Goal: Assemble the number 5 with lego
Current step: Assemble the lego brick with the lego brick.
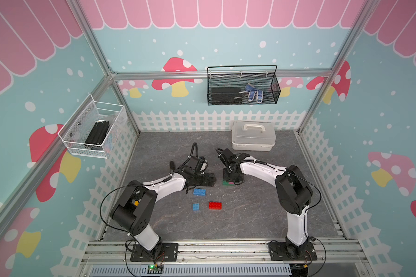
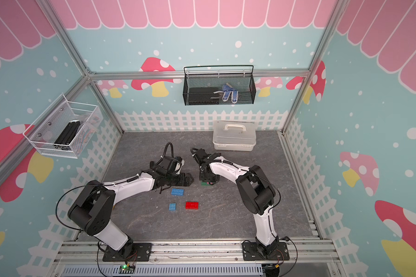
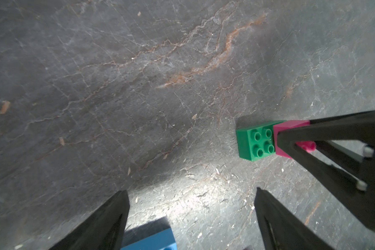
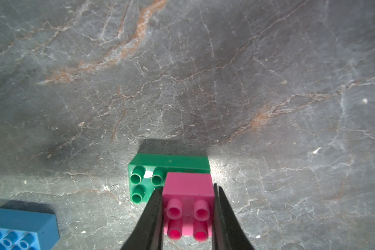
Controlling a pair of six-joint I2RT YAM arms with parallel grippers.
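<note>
My right pincer clamps the pink brick, which sits on one end of the green brick. My left pincer gapes empty at their nine o'clock. The long blue brick, short blue brick and red brick lie loose toward seven.

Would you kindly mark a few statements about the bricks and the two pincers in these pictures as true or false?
1. The right pincer is shut on the pink brick. True.
2. The pink brick rests on the red brick. False: it rests on one end of the green brick.
3. The left pincer holds the long blue brick. False: it is open and empty, and that brick lies on the table beside it.
4. The red brick lies flat on the table with nothing stacked on it. True.
</note>
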